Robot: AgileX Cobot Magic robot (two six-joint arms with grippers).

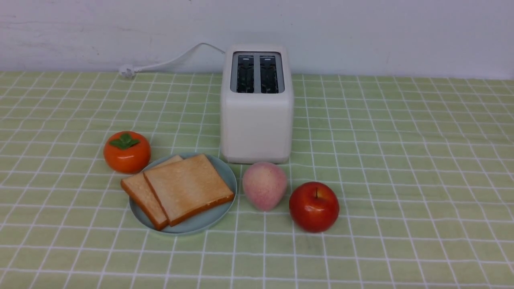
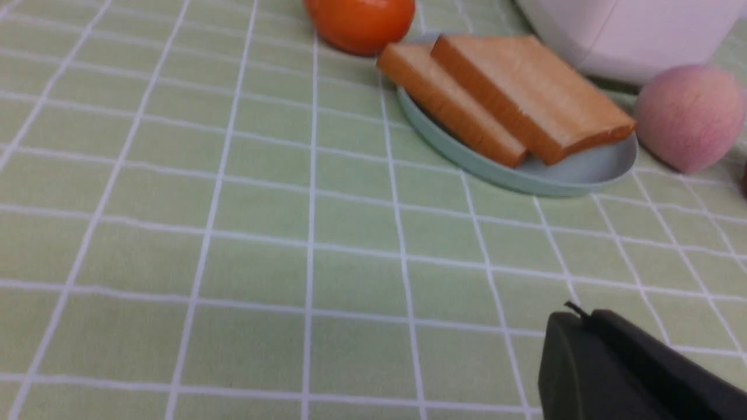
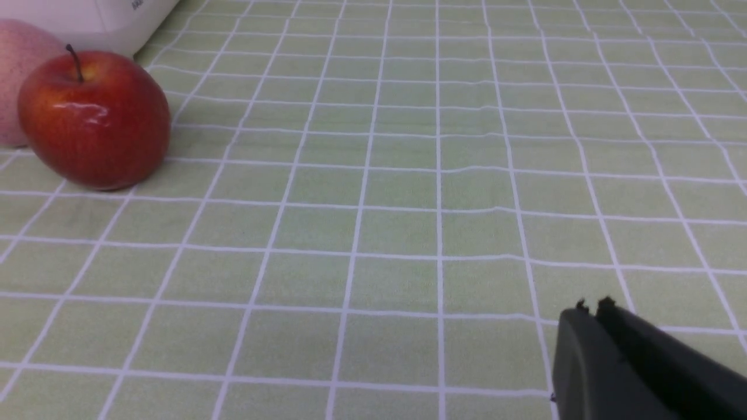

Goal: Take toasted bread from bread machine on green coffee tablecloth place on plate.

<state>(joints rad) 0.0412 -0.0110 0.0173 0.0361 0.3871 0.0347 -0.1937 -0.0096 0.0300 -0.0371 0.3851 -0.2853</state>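
Front view | persimmon, peach flank plate (apple beside)

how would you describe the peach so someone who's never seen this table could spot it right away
Start at the white toaster standing on the green checked cloth. Directly in front of its base sits the peach, between the blue plate of toast and the red apple. It is the only pale, matte pink fruit; the apple is glossy red.

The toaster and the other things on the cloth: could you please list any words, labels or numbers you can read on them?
None can be read.
Bread machine: a small dark marking at its lower edge in the right wrist view, too blurred and cut off to read.
Toasted bread, plate, apple: no text visible.
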